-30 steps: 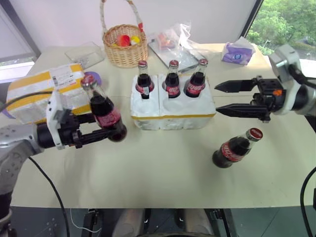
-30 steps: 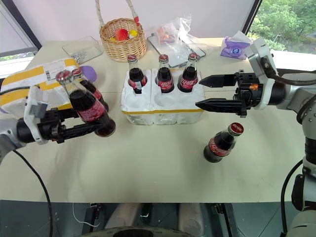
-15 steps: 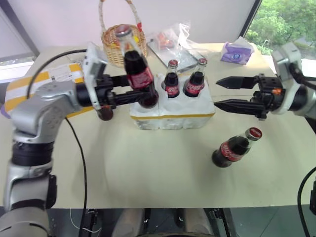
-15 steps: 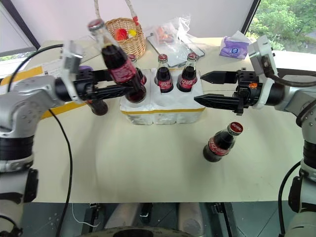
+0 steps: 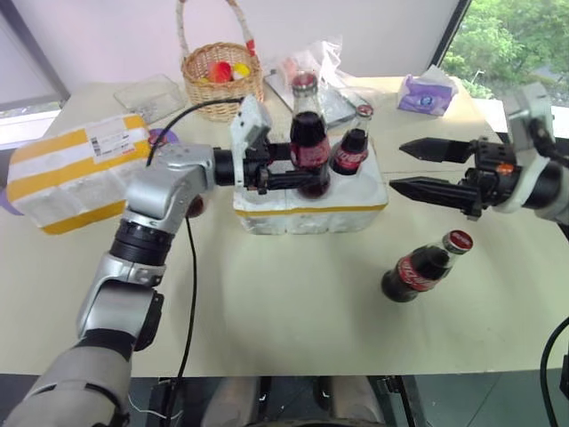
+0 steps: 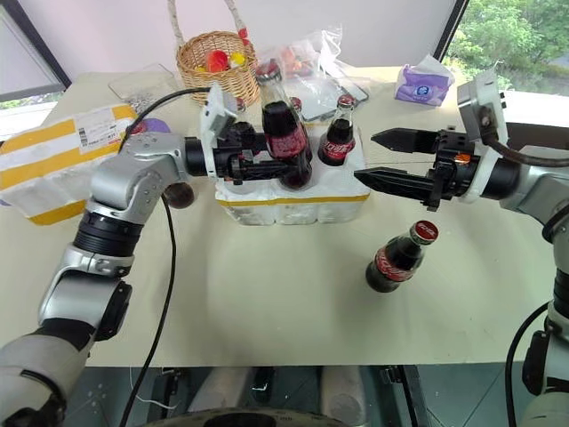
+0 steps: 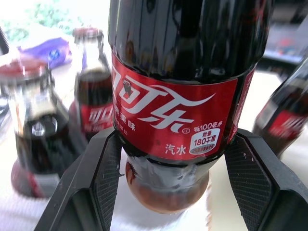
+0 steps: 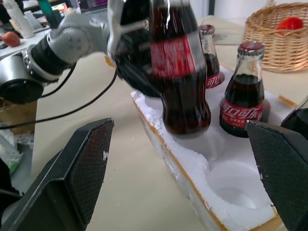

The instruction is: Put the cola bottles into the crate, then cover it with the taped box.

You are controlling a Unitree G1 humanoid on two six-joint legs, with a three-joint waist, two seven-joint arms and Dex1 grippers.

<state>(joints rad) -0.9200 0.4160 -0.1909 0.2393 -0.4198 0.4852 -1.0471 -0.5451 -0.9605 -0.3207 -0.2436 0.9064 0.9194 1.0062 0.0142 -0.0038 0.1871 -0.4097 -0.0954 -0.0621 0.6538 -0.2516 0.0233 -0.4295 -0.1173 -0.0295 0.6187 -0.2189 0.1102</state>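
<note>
The left gripper (image 5: 298, 169) clamps a cola bottle (image 5: 308, 138) by its lower body: dark glass, red cap, red label with white script, upright over the crate (image 5: 311, 206), a white foam tray with a yellow strip along its rim. Bottles (image 8: 242, 103) stand in holes just behind it. The right gripper (image 5: 420, 168) hangs beside the crate with its fingers wide apart and empty; below it another bottle (image 5: 423, 266) stands on the table (image 5: 293, 311).
</note>
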